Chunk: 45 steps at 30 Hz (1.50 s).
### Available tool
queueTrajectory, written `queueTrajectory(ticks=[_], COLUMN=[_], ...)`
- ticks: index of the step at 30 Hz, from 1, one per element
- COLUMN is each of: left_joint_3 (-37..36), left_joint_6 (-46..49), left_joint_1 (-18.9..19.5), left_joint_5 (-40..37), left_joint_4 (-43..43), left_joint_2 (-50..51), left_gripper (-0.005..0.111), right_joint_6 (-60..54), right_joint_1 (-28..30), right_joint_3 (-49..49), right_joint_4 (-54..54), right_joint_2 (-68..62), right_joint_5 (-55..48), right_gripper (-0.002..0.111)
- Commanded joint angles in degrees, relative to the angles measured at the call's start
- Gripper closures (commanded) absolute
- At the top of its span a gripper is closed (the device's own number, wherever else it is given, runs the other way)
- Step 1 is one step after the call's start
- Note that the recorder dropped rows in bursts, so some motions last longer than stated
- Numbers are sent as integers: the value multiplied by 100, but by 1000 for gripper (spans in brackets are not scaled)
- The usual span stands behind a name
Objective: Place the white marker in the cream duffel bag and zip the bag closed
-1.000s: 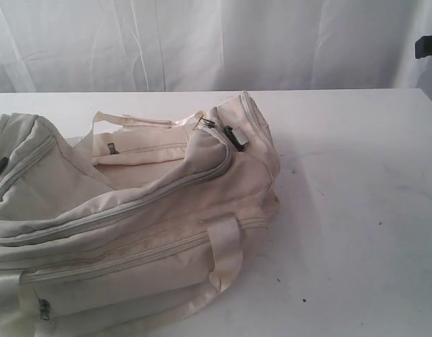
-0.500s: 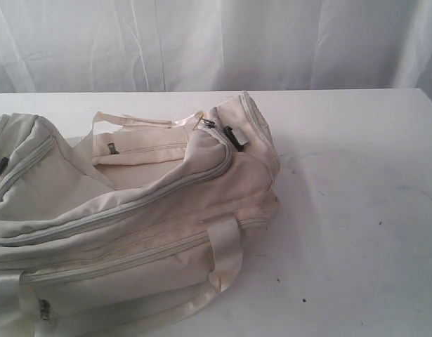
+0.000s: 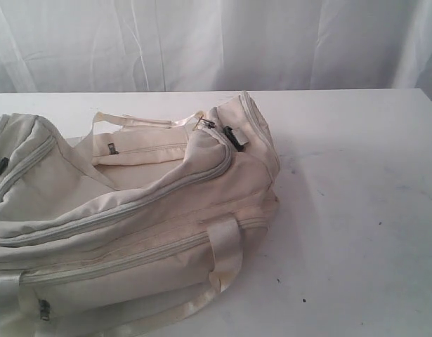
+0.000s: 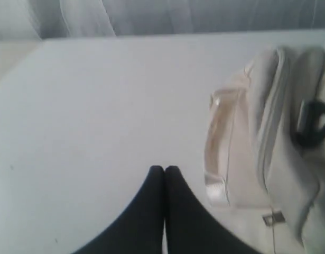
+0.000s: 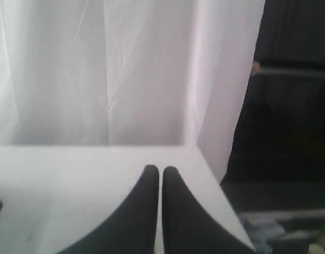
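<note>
The cream duffel bag (image 3: 131,203) lies slumped on the left half of the white table (image 3: 356,210). Its long pale grey zipper (image 3: 117,210) looks closed, with the metal pull (image 3: 207,124) and a black buckle (image 3: 234,137) at the bag's far right end. The white marker is out of view. Neither gripper shows in the exterior view. In the left wrist view my left gripper (image 4: 164,168) is shut and empty over bare table, beside the bag's end (image 4: 273,132) and its shiny handle (image 4: 217,137). My right gripper (image 5: 160,168) is shut and empty near a table corner.
A white curtain (image 3: 201,42) hangs behind the table. In the right wrist view the table's corner (image 5: 196,145) ends close to my right gripper, with dark space (image 5: 289,106) beyond it. A few small dark specks (image 3: 303,300) mark the tabletop.
A dark object at the top right edge of the exterior view one second ago has gone out of view. The bag has not moved.
</note>
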State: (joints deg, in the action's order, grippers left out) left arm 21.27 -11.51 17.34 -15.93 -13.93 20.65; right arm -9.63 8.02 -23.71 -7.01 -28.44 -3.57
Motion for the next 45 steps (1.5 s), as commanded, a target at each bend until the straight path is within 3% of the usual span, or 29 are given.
queueTrajectory(ticks=[1, 5, 7, 11, 26, 33, 39, 45], left_joint_3=[-350, -353, -331, -319, -319, -319, -319, -319], left_joint_6=[-537, -717, -743, -743, -743, -743, -743, -743], left_joint_1=[23, 23, 23, 23, 23, 23, 23, 23], left_joint_5=[-614, -771, -632, -178, -218, -206, -192, -178], left_joint_4=[357, 338, 324, 139, 138, 138, 127, 128], left_joint_2=[2, -39, -207, -645, -921, -933, -933, -933], left_gripper=[107, 107, 107, 107, 107, 107, 107, 107], right_joint_6=[266, -30, -638, -931, -801, -823, -809, -761], right_joint_1=[-1, -1, -1, -1, -1, 13, 190, 468], right_joint_3=[265, 642, 934, 1377, 1518, 2371, 2371, 2371], right_joint_4=[-82, 312, 542, 30, -388, -968, 211, 276], right_joint_2=[-191, -204, -204, -204, -176, 948, 2324, 2844], right_joint_5=[-712, 153, 1082, 2286, 2362, 2430, 357, -1406], right_gripper=[105, 107, 108, 108, 108, 108, 108, 108])
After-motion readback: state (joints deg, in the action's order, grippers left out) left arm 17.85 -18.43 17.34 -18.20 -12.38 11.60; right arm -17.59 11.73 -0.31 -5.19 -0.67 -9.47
